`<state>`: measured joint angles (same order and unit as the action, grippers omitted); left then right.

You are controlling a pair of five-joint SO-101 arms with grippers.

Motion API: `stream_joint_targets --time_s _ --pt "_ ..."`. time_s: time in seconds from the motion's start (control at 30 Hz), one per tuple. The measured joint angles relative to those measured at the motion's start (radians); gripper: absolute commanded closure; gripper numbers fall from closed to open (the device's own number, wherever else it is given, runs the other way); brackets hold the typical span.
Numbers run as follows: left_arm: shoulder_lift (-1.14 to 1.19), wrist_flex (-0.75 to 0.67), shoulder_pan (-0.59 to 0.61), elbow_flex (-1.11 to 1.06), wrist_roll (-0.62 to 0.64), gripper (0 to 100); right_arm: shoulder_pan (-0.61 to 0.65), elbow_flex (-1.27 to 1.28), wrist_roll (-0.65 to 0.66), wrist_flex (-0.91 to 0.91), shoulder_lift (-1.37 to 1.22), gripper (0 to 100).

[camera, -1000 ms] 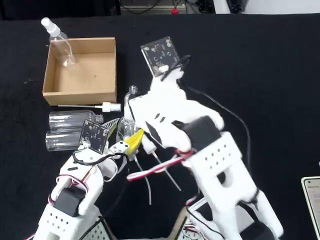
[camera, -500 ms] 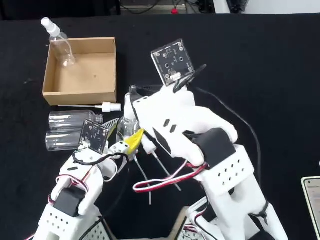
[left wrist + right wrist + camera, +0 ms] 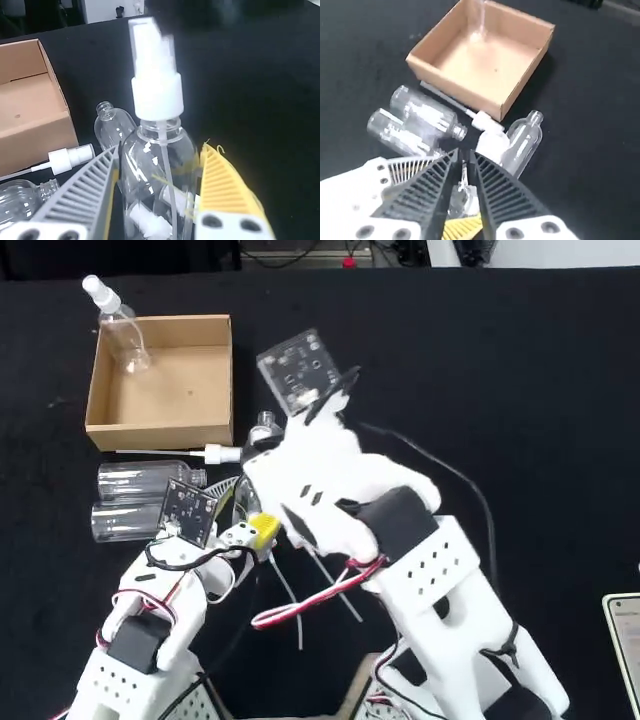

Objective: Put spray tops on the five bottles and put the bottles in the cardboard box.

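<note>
- One clear bottle (image 3: 157, 170) is standing upright between your left gripper (image 3: 160, 150) fingers, which are clamping its body
- Its spray top (image 3: 156, 85) is sitting on the neck, above those fingers
- Your right gripper (image 3: 463, 155) fingers are sitting almost shut, just over that top
- You are likely handling thin, light, slick plastic that flexes, so grip the stiffer collar or shoulder

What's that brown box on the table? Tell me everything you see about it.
The cardboard box is shallow, square and open-topped, of plain brown card, sitting flat on the black table. One clear, spray-topped bottle leans in a far corner; the rest of its floor is bare. A loose spray top lies just outside its near wall.
</note>
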<state>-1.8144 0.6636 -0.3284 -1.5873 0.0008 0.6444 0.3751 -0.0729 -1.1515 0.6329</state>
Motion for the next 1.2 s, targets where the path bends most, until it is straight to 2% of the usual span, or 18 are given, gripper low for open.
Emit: stream_joint_targets --time_s 0.37,0.5,0.57,0.67,0.8,1.2 --pt "0.0 0.0 0.0 0.0 0.0 90 0.0 -0.008 0.0 -0.058 0.003 98.4" --pt "0.0 0.0 0.0 0.0 0.0 90 -0.005 -0.038 0.0 -0.058 0.098 98.3" --pt "0.0 0.0 0.0 0.0 0.0 90 -0.04 -0.038 0.012 -0.058 0.161 98.3" --pt "0.0 0.0 0.002 0.0 0.0 90 -0.141 0.026 0.104 -0.046 0.241 98.3" --pt "0.0 -0.018 0.038 0.0 0.0 90 -0.258 0.235 0.167 0.068 0.302 98.3" --pt "0.0 -0.058 0.313 0.196 0.0 90 -0.256 0.885 0.173 0.628 0.463 98.3"
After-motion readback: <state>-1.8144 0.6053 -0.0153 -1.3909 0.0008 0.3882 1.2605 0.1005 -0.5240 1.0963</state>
